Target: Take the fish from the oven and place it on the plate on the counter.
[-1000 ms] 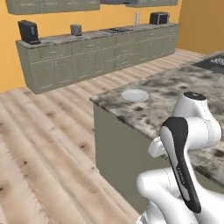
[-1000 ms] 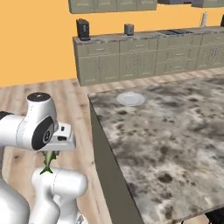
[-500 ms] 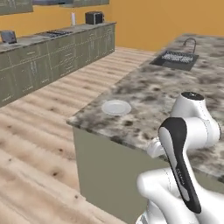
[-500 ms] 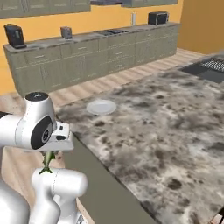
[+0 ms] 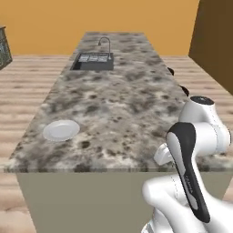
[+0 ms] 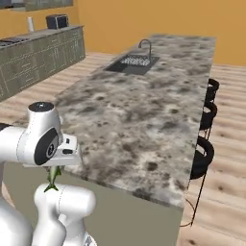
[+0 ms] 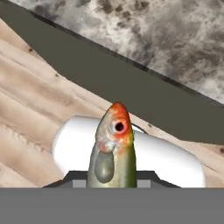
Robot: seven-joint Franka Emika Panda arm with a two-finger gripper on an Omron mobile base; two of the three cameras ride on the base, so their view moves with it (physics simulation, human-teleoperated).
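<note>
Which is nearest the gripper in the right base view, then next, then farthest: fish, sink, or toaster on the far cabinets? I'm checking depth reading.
1. The fish, hanging in the gripper, lower left.
2. The sink, mid-counter.
3. The toaster, upper left.

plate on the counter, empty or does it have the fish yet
Empty: the white plate lies bare on the counter; the fish hangs in the gripper.

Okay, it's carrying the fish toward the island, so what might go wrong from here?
1. The fish hangs below the shut gripper, lower than the counter top, so it may hit the counter's edge unless lifted first.
2. Most of the fish sticks out past the jaws, so a quick swing might shake it loose over the floor.
3. The plate sits near the counter's corner, leaving little margin for a sloppy drop.
</note>
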